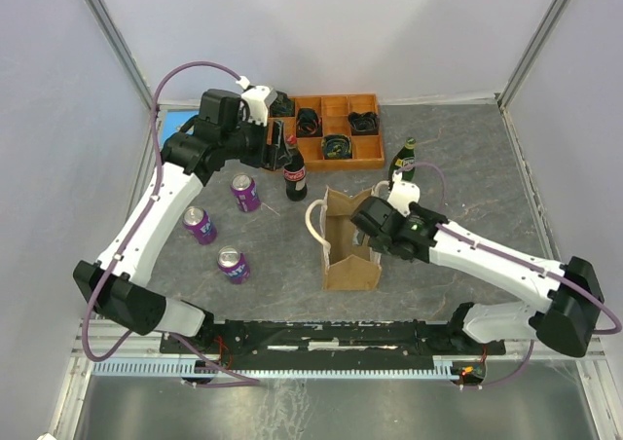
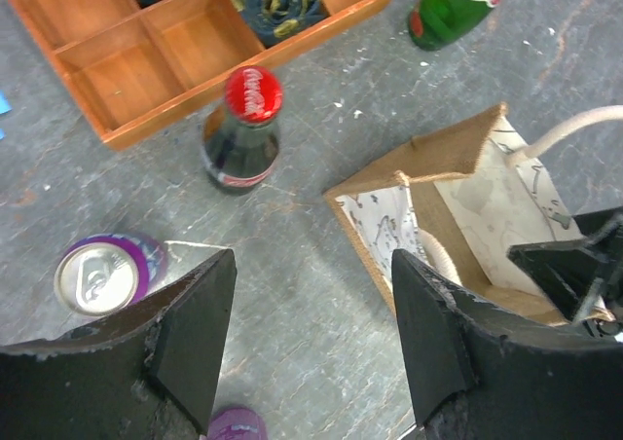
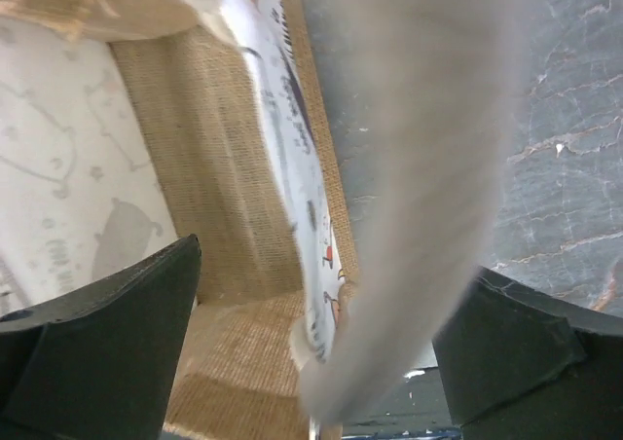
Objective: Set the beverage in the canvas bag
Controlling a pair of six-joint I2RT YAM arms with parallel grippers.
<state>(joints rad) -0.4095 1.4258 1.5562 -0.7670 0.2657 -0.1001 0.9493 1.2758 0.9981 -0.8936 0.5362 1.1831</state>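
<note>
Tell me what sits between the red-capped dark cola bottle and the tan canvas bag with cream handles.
Nothing: only bare grey tabletop separates the cola bottle from the canvas bag. This is clearest in the left wrist view.

My right gripper (image 3: 331, 279) straddles one side wall of the canvas bag (image 3: 219, 167), with my dark fingers (image 3: 97, 333) spread wide apart. The pale printed lining (image 3: 68, 167) lies to the left, and a blurred cream handle (image 3: 428, 167) crosses the grey table (image 3: 574, 119).

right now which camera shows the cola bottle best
Left wrist: the cola bottle stands whole and close, red cap up. Top external shows it small beside the left gripper. Right wrist shows only the canvas bag.
</note>
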